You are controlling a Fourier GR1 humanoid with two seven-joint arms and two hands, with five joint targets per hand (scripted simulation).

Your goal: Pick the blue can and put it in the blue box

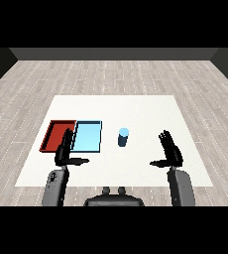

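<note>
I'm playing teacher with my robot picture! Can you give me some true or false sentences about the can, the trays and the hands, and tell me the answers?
1. The blue can stands upright on the table. True.
2. The can is inside the light blue tray. False: it stands beside it, to the right.
3. The red tray lies left of the light blue tray. True.
4. The right hand holds the can. False: it is open, apart from it.
5. The left hand is open. True.

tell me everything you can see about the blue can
The blue can is a small cylinder with a lighter blue top and a darker blue side. It stands upright on the white table, just right of the light blue tray with a gap between them. Nothing touches it: the left hand and the right hand are both apart from it, nearer the robot.
</note>
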